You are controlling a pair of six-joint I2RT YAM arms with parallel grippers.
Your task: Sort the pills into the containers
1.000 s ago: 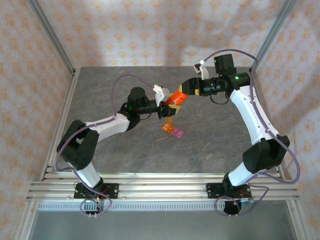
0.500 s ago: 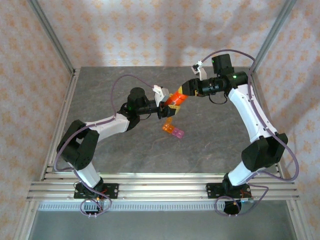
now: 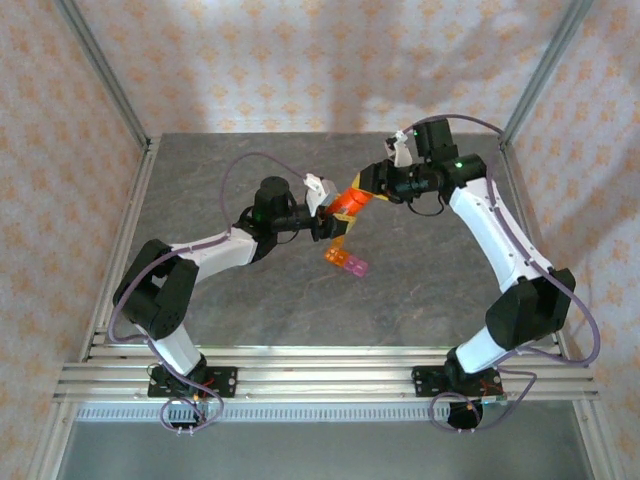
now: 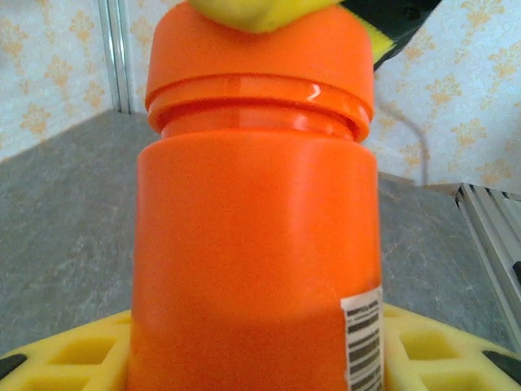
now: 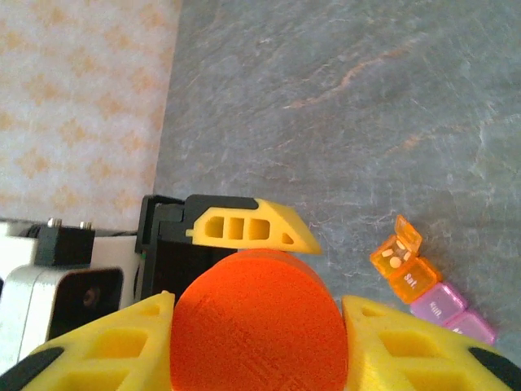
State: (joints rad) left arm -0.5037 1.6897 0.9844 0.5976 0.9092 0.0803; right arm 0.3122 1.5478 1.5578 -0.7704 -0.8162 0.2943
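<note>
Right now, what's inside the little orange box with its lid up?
A few small pale pills lie in the open orange cell. The neighbouring pink cells are shut, so their contents are hidden.

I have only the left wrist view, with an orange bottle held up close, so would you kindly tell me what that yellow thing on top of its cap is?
Observer: It is the right end effector; its yellow fingers sit tight on both sides of the cap.
Operator: Thank you. What lies around it on the surface?
Observer: A pill box lies on the table, a little toward the arm bases from the bottle.
Operator: Is any part of it open?
Observer: Yes, the orange end cell stands open, with small pale pills inside.
</note>
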